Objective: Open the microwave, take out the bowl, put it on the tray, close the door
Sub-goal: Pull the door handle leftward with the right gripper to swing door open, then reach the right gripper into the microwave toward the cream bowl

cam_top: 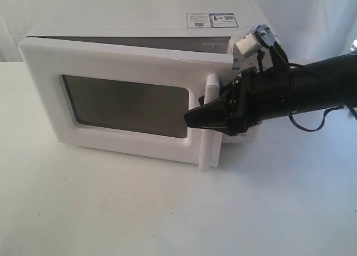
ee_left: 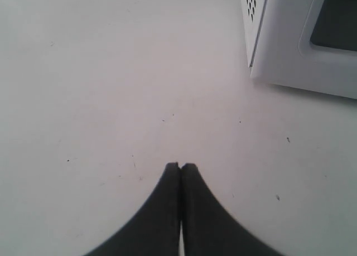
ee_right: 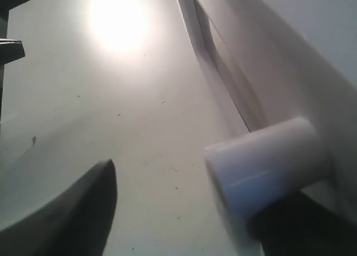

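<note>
The white microwave (cam_top: 134, 28) stands at the back of the table, with the door (cam_top: 120, 61) swung partly out and a dark gap along its top edge. My right gripper (cam_top: 207, 115) is open at the vertical white bar handle (cam_top: 210, 139). In the right wrist view the handle's post (ee_right: 268, 167) lies against one dark finger (ee_right: 304, 228), and the other finger (ee_right: 83, 211) stands well apart. My left gripper (ee_left: 180, 165) is shut and empty over bare table, near the microwave's corner (ee_left: 290, 55). The bowl is hidden. No tray is in view.
White table (cam_top: 167, 211) spreads in front of the microwave. Stickers (cam_top: 212, 20) lie on the microwave's top. A white connector and cable (cam_top: 256, 41) ride on the right arm. The left arm does not show in the exterior view.
</note>
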